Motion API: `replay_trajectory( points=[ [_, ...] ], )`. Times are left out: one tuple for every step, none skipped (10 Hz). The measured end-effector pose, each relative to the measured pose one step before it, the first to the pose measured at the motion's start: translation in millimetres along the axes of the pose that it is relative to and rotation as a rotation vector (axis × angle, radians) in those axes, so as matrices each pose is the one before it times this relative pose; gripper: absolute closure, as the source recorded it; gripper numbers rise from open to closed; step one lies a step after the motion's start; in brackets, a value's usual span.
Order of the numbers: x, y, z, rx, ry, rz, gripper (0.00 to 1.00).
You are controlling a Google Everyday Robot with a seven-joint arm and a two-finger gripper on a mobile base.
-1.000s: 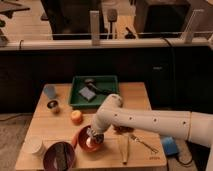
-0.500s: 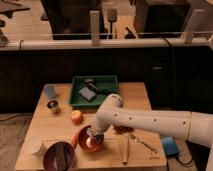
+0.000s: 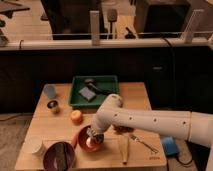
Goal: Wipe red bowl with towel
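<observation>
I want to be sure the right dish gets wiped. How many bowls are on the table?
2. The red bowl sits near the front, under the pincer. The purple bowl is at the front left edge, beside it. None looks hidden.

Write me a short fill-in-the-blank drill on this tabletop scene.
1. The tool is down inside the ____ bowl.
2. The purple bowl sits to that bowl's ____ in the picture.
3. The tray at the table's back is ____ in colour.

Missing words: red; left; green
</observation>
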Motion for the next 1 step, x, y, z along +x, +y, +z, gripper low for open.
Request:
replay_trajectory(
  points=[
    [-0.04, 0.08, 0.10, -0.00024, -0.00011, -0.00002, 1.00]
  ],
)
